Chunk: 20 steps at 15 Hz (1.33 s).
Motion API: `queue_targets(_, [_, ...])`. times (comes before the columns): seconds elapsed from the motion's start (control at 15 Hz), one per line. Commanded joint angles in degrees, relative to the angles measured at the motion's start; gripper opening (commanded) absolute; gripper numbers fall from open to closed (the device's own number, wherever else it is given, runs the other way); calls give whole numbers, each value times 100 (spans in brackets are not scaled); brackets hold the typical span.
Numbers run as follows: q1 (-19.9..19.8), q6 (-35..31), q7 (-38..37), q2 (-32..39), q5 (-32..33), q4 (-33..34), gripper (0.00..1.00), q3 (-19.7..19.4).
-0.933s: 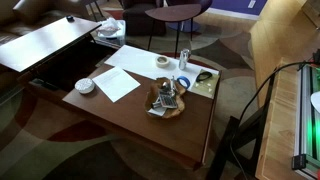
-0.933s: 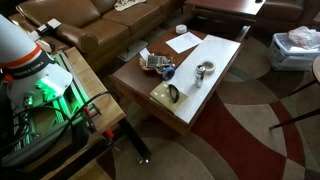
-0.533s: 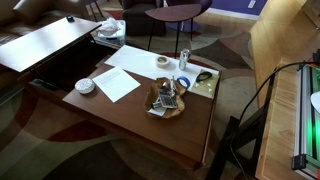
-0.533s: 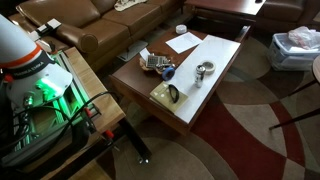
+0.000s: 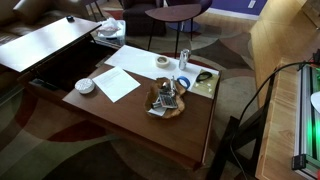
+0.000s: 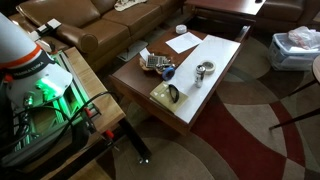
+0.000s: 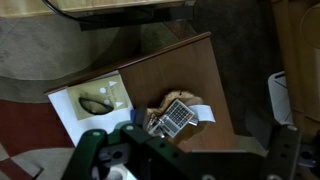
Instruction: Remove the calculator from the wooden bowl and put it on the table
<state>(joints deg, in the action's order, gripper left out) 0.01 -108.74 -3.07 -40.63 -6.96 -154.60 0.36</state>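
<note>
The calculator (image 5: pixel 168 98) lies in the wooden bowl (image 5: pixel 160 108) on the dark reddish-brown table (image 5: pixel 130 118). Both exterior views show this, also as calculator (image 6: pixel 155 62), bowl (image 6: pixel 149 67) and table (image 6: pixel 215 75). In the wrist view the calculator (image 7: pixel 177 116) lies tilted in the bowl (image 7: pixel 171 96), with a white paper strip beside it, on the table (image 7: pixel 190 65). My gripper (image 7: pixel 190 165) shows only in the wrist view, dark at the bottom edge, high above the bowl. Its fingers stand wide apart and hold nothing.
On the table are white paper sheets (image 5: pixel 118 82), a small white bowl (image 5: pixel 85 86), a tape roll (image 5: pixel 162 62), a silver cylinder, a blue object (image 5: pixel 183 83) and a pale card with a dark item (image 5: pixel 203 80). A brown sofa (image 6: pixel 110 30) stands behind.
</note>
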Motion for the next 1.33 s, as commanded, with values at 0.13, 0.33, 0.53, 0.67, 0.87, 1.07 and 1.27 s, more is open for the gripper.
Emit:
queue_targets(0.13, [561, -1035, -632, 2095, -412, 672, 100, 769])
queue_targets(0.33, [539, -1555, -1398, 3116, -310, 1248, 100, 1030])
queue_targets(0.53, [624, -1528, -1229, 2878, -315, 1090, 100, 954])
queue_targets(0.67, [622, -1527, -1223, 2941, -314, 1119, 100, 938])
queue_targets(0.87, [620, -1525, -1224, 2785, -313, 1067, 100, 942])
queue_targets(1.07, [361, -1607, -2545, 3885, -21, 1810, 100, 988])
queue_targets(1.27, [397, -1697, -3598, 4770, 214, 2493, 100, 922])
